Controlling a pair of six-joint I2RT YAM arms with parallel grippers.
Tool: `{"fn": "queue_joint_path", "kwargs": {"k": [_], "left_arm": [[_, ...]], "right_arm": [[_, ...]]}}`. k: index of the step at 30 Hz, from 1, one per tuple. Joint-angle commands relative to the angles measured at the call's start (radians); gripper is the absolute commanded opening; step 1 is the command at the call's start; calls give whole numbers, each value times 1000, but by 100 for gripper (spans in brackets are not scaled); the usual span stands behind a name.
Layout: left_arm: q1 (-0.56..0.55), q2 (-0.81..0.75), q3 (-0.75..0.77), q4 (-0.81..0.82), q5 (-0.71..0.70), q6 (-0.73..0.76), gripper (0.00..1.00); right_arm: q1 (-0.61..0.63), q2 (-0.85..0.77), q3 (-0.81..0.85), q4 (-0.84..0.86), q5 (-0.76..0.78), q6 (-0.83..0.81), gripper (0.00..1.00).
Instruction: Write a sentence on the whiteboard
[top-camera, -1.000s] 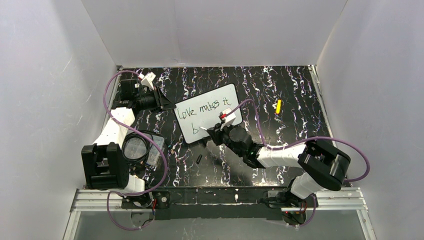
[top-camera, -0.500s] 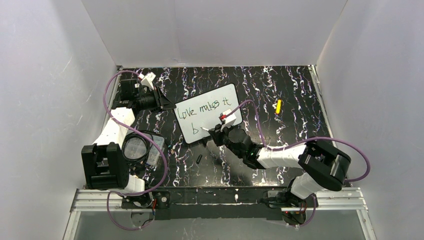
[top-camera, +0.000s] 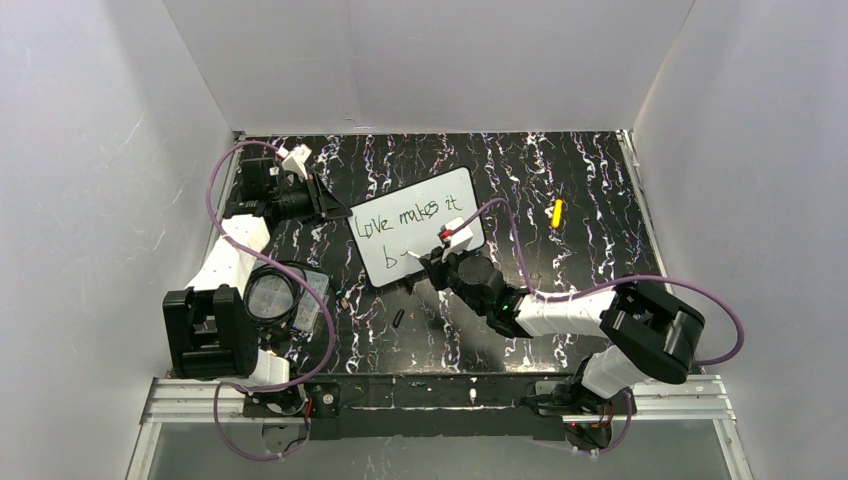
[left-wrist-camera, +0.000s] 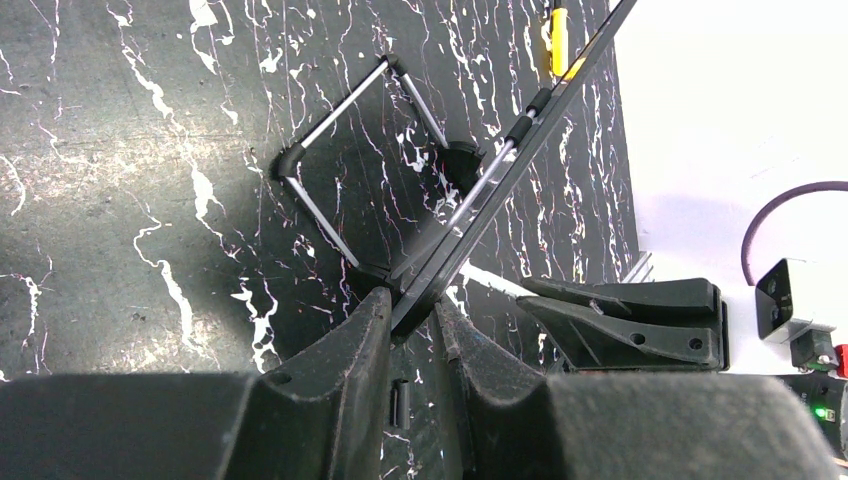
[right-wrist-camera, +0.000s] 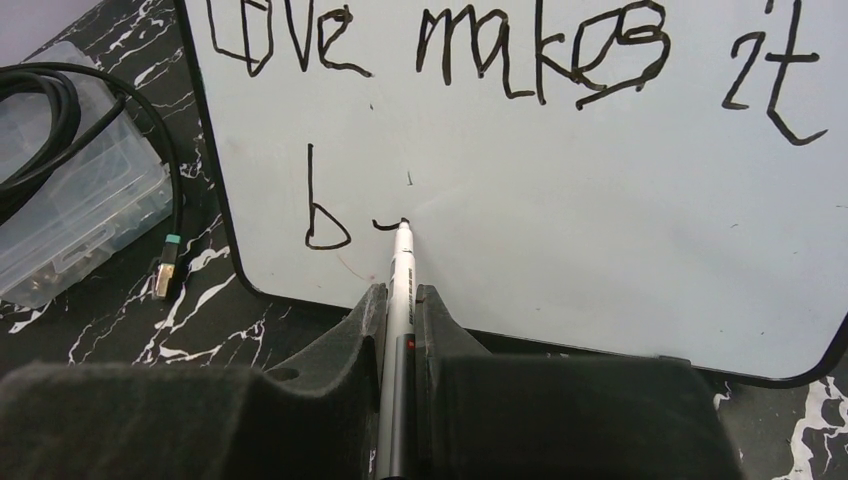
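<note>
Marbled tabletop (top-camera: 580, 170), whiteboard (right-wrist-camera: 560, 200) in left claw (left-wrist-camera: 410, 305)

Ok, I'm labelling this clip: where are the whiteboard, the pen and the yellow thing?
whiteboard (right-wrist-camera: 600, 230): right wrist view, blank face below the words.
pen (right-wrist-camera: 402, 265): right wrist view, white barrel behind the tip.
yellow thing (top-camera: 557, 212): top view, its middle.

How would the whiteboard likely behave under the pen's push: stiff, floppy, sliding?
Probably stiff: the whiteboard shows a straight thin edge beyond the left fingers clamping it. It looks light, so likely to slide on the table without that hold. Its smooth face probably grips poorly.
</note>
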Motion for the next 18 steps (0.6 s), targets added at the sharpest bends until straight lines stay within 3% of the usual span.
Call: {"fn": "queue_joint_path", "kwargs": {"k": [1, 18], "left_arm": [[-5, -23, 21, -9, 26, -4, 19], [-5, -23, 20, -9, 27, -4, 19]], "right_arm": [[-6, 18, 46, 71, -17, -25, 1], [-6, 36, 12, 52, -69, 17, 1]]}}
